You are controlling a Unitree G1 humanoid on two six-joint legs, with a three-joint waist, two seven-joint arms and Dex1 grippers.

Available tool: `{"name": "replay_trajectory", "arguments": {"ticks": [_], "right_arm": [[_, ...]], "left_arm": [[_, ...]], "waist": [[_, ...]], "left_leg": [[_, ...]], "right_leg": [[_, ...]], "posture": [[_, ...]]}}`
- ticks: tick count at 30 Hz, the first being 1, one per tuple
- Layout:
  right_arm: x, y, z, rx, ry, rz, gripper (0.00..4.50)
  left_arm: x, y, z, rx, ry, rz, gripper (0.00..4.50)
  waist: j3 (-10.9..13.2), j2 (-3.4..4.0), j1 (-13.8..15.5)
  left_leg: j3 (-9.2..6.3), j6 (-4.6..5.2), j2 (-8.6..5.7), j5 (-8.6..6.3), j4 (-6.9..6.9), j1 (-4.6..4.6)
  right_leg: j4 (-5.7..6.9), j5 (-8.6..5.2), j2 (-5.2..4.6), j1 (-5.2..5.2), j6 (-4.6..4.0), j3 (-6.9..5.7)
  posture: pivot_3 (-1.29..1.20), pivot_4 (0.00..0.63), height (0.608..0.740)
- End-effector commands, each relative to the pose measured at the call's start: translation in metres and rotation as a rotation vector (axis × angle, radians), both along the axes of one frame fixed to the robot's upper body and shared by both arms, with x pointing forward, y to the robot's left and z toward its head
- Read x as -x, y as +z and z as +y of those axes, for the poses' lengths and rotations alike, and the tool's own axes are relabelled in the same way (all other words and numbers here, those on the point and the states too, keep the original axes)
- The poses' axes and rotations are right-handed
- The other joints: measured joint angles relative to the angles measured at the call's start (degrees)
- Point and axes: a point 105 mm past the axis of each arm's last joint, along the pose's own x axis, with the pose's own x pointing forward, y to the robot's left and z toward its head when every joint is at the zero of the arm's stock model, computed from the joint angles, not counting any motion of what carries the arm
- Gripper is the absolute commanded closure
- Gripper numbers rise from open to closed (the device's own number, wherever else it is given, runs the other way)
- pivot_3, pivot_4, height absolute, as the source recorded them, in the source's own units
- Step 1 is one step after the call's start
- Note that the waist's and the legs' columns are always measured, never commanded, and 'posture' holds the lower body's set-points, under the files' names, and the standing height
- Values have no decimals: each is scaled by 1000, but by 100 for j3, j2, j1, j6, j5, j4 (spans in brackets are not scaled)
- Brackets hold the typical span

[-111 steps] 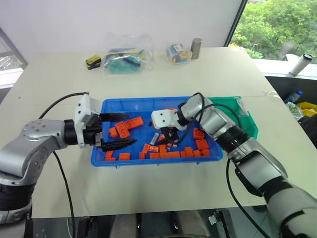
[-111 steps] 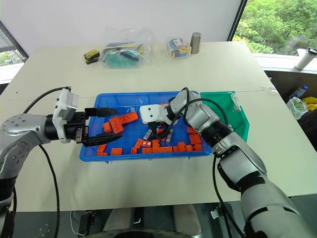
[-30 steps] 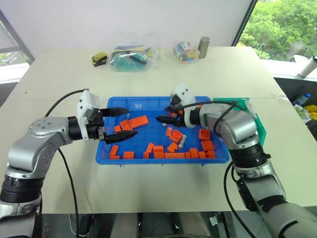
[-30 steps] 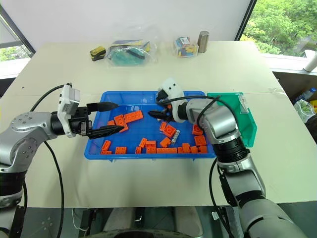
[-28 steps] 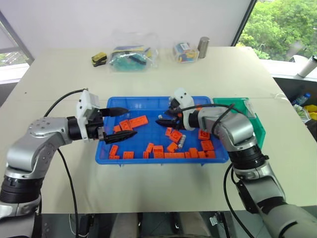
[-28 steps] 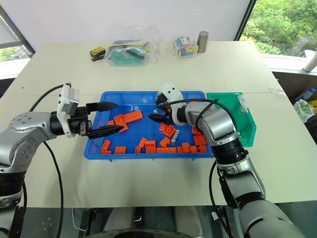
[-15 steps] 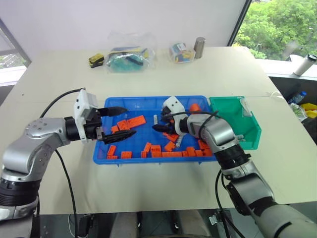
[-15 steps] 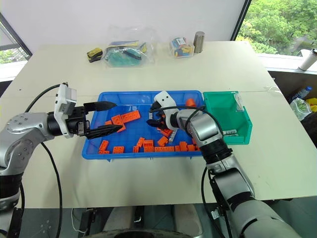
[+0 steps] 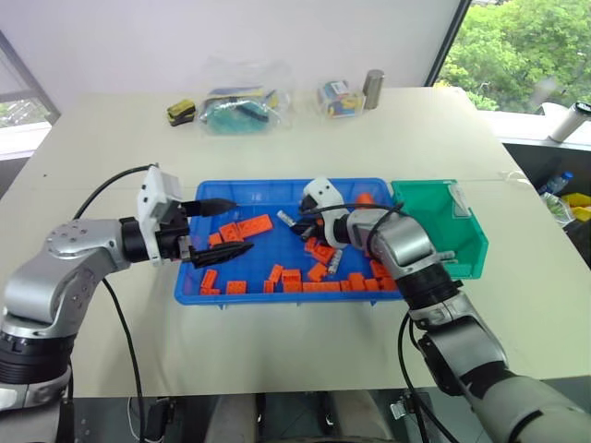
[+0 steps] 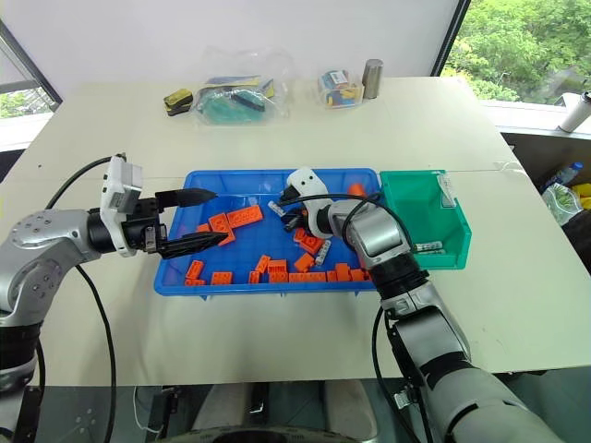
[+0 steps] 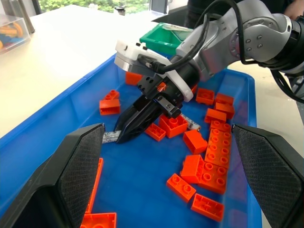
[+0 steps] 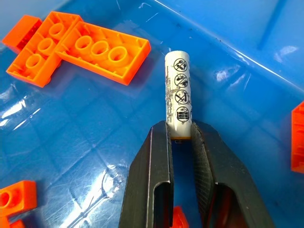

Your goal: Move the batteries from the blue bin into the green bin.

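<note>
Your right claw (image 12: 179,135) is down in the blue bin (image 9: 259,191), near its back wall. Its two fingers are squeezed shut on one end of a battery (image 12: 177,94). The rest of the battery sticks out past the fingertips and lies low over the blue floor. You can see little round warning signs printed along its side.

Your left claw (image 9: 224,226) hangs over the left end of the blue bin. Its fingers are spread wide apart and it holds nothing. Its wrist camera looks right at the other claw.

Lots of orange bricks (image 9: 258,224) lie on the blue floor. Most of them sit along the front wall and toward the right side. A flat orange piece lies just beside the battery you are holding.

Another battery (image 10: 321,256) lies among the bricks in the middle of the blue bin.

The green bin (image 9: 467,237) sits right against the right end of the blue bin. A battery (image 10: 427,246) already lies inside it, near the front.

At the far side of the table (image 9: 111,166) there is a clear bag (image 9: 238,96), a small box (image 9: 336,96) and a grey can (image 9: 373,89) standing up.
</note>
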Motion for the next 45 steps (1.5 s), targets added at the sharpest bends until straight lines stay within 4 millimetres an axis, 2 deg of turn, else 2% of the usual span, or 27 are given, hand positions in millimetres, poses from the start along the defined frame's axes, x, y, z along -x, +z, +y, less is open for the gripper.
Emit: {"name": "replay_trajectory", "arguments": {"ticks": [1, 4, 6, 7, 8, 10, 13, 16, 20, 25, 29, 31, 33, 35, 39, 45], "right_arm": [[8, 45, -5, -80, 34, -94, 4282], [27, 87, -45, -124, 23, -138, 4282], [34, 106, -90, -107, -76, -162, 4282], [36, 109, -109, -85, -126, -172, 4282], [37, 110, -136, -42, -199, -189, 4282], [43, 105, -178, 23, -325, -178, 4282], [52, 97, -203, 53, -402, -153, 4282], [58, 85, -213, 60, -446, -122, 4282], [54, 76, -227, 90, -522, -140, 2612], [51, 84, -231, 117, -498, -173, 124], [47, 112, -208, 102, -335, -250, 50], [47, 127, -188, 84, -217, -285, 50], [43, 132, -161, 73, -70, -281, 50], [40, 126, -140, 90, 30, -251, 50], [36, 91, -117, 185, 162, -178, 50], [44, 33, -109, 331, 304, -59, 50]], "left_arm": [[2, 10, -3, 11, -16, -42, 0], [4, 7, -6, 11, -31, -35, 0], [3, 5, -7, 7, -40, -35, 0], [3, 5, -7, 5, -41, -35, 0], [1, 5, -6, 4, -41, -35, 0], [-2, 5, -6, 3, -40, -35, 0], [-7, 4, -5, -1, -45, -33, 0], [-10, 5, -8, -2, -62, -38, 0], [-14, 7, -12, -1, -84, -45, 0], [-16, 13, -14, 11, -92, -57, 0], [-15, 13, -13, 11, -90, -60, 0], [-13, 11, -13, 8, -88, -58, 0], [-11, 8, -12, 0, -83, -56, 0], [-10, 7, -12, -1, -81, -55, 0], [-6, 7, -13, -1, -78, -57, 0], [-1, 9, -12, -2, -62, -66, 0]], "waist": [[0, 0, 5], [2, 1, 47], [3, -1, 86], [3, -2, 114], [2, -3, 136], [1, -5, 171], [2, -4, 117], [2, -4, 19], [2, -4, -2], [3, -4, 14], [4, -2, -1], [6, 0, -16], [6, 0, -13], [7, 0, -13], [8, -3, 40], [9, -4, 66]], "left_leg": [[0, 0, 0, 0, 1, -1], [-2, 0, -2, 0, 2, -4], [-4, 1, -6, -1, 5, -7], [-6, 2, -8, -1, 7, -8], [-6, 3, -7, -2, 8, -7], [-7, 4, -5, -2, 8, -3], [-3, 4, -1, -2, 7, 1], [1, 4, 2, -2, 6, 2], [1, 5, 3, -3, 7, 0], [1, 5, 4, -3, 7, -2], [1, 5, 5, -3, 9, -2], [1, 5, 9, -3, 8, 0], [-1, 5, 12, -3, 6, 1], [1, 5, 15, -3, 3, 3], [-5, 5, 16, -3, 6, -3], [3, 12, -2, -7, 22, -11]], "right_leg": [[0, 0, 0, 0, 0, 0], [0, 0, -4, 0, 0, -2], [-4, -1, -9, 2, 1, -5], [-7, -1, -14, 5, 1, -7], [-13, -1, -13, 9, 1, -7], [-20, -1, -11, 17, -1, -8], [-24, -2, 0, 19, -2, -4], [-23, -1, 13, 16, -1, 4], [-22, -1, 32, 13, 0, 13], [-22, -1, 32, 13, 1, 13], [-22, -1, 31, 14, 1, 14], [-22, -1, 36, 13, 1, 15], [-22, -1, 40, 11, 1, 15], [-22, -1, 42, 10, 0, 18], [-22, -1, 36, 11, 0, 13], [-22, -1, -3, 11, 3, 3]], "posture": [[0, 150, 740], [0, 150, 740], [0, 150, 740], [0, 150, 740], [0, 150, 740], [0, 150, 740], [0, 150, 740], [0, 150, 740], [0, 150, 740], [0, 150, 740], [0, 150, 740], [0, 150, 740], [0, 150, 740], [0, 150, 740], [0, 150, 740], [0, 150, 740]]}}
